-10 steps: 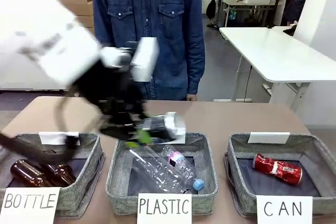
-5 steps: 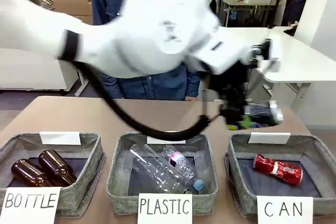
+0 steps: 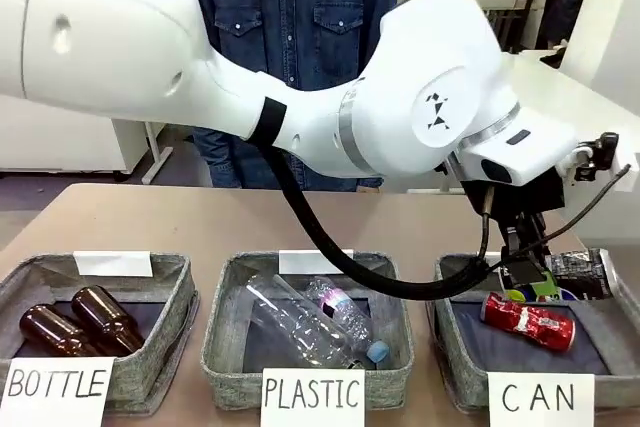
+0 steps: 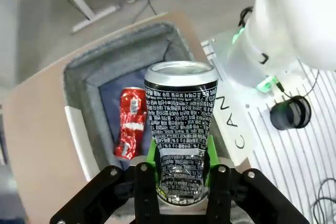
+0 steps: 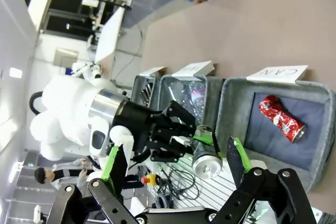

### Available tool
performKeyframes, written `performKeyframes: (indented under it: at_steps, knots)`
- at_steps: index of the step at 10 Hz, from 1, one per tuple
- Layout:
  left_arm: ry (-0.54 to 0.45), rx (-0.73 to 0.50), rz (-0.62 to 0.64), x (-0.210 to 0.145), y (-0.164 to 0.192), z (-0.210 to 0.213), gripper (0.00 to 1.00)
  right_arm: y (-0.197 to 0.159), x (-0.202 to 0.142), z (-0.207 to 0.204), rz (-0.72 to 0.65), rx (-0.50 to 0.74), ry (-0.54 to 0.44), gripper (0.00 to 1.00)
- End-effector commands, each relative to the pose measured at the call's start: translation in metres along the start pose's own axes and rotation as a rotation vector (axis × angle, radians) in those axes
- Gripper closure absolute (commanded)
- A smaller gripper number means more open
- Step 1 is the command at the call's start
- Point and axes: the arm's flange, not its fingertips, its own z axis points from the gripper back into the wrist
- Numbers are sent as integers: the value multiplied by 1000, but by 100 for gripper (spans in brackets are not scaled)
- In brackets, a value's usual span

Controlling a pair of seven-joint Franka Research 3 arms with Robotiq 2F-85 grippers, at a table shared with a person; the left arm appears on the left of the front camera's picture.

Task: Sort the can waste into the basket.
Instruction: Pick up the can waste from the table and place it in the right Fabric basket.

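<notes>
My left gripper (image 3: 540, 287) is shut on the dark can (image 3: 582, 273), which hangs on its side just over the back of the grey basket (image 3: 452, 299) carded "CAN". The dented red can (image 3: 528, 318) lies on the basket's dark base. In the left wrist view the printed dark can (image 4: 181, 124) sits between the green pads (image 4: 152, 153), with the red can (image 4: 131, 121) and the basket (image 4: 79, 80) below it. My right gripper (image 5: 176, 150) is open and holds nothing; beyond it hangs the held dark can (image 5: 206, 160), farther off, and the red can (image 5: 281, 119) shows too.
The middle "PLASTIC" basket (image 3: 225, 337) holds clear bottles (image 3: 320, 322), and the left "BOTTLE" basket (image 3: 165, 347) holds brown bottles (image 3: 75, 317). A person in a denim shirt (image 3: 300, 7) stands at the far side. My left arm spans the table above the baskets.
My left arm has swung from above the middle basket to the right with the dark can and come down over the "CAN" basket.
</notes>
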Motion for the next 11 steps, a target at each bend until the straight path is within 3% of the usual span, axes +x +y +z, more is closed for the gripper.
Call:
performKeyframes:
  at_steps: [1,3,4,6,11]
  knots:
    - [34,6,13,3,4,10,63,2,1,-2,-16,7,-15,0]
    - [49,19,7,0,0,9,63,2,1,-2,-16,7,-15,0]
    - [79,34,-22,-1,-1,8,5,2,1,-2,-16,7,-15,0]
    - [73,45,-30,-1,-3,11,0,2,1,-2,-16,7,-15,0]
    - [64,60,-11,-11,-1,20,0,2,1,-2,-16,7,-15,0]
